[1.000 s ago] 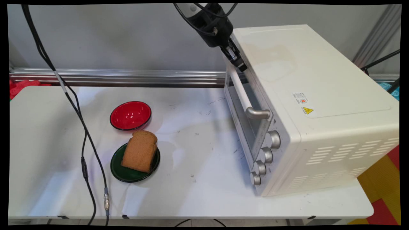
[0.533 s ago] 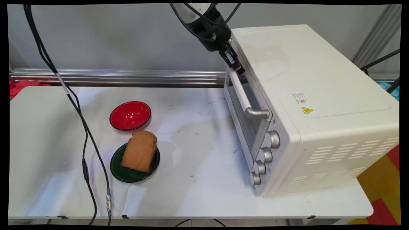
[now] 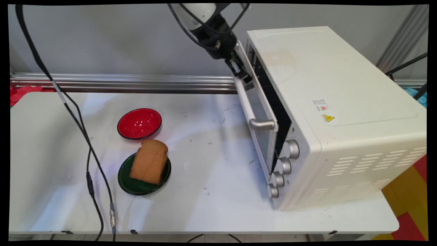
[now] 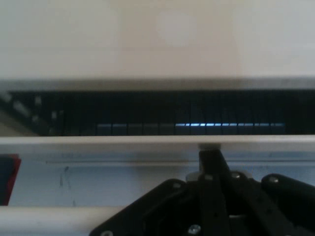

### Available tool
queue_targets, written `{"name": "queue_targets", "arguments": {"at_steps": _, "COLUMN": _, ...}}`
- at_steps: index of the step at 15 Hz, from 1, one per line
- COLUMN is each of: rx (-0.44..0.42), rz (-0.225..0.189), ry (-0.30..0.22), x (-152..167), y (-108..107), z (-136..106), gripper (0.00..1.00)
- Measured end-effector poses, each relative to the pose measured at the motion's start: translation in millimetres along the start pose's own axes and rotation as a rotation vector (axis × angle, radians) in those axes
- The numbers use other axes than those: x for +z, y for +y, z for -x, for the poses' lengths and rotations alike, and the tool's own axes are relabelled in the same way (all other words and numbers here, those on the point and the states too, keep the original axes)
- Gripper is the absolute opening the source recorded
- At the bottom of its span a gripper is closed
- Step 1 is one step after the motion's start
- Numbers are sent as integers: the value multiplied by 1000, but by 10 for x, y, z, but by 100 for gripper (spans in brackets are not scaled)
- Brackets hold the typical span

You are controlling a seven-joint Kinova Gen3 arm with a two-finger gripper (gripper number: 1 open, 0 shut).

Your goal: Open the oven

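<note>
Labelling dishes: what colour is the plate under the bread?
Dark green plate, with the brown bread slice on it; clearest in the main view.

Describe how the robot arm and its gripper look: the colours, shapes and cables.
At the main view's top edge, a white rounded arm link narrows into a black wrist housing with a small metal connector. Thin black cables loop round it; more hang down at the left, carrying inline plugs. The gripper is black, with a jointed linkage held by small silver screws.

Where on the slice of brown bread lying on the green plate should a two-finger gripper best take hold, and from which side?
Probably from above, pinching the slice of brown bread across its long straight edges: it lies nearly flat on the green plate, overhanging the far rim.
</note>
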Motion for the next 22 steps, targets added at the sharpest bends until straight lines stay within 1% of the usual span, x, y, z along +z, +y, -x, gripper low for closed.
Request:
{"name": "queue_targets", "arguments": {"at_steps": 3, "rx": -8, "rz": -8, "ry": -4, "x": -39, "y": -20, "z": 156, "gripper": 0}}
{"name": "queue_targets", "arguments": {"at_steps": 8, "rx": -9, "rz": -2, "ry": -6, "x": -77, "y": -29, "z": 446, "gripper": 0}}
{"name": "queue_targets", "arguments": {"at_steps": 16, "rx": 33, "rz": 35, "ry": 4, "x": -139, "y": -59, "z": 994, "gripper": 0}}
{"name": "queue_targets", "arguments": {"at_steps": 22, "rx": 71, "rz": 50, "ry": 14, "x": -206, "y": -106, "z": 1355, "gripper": 0}}
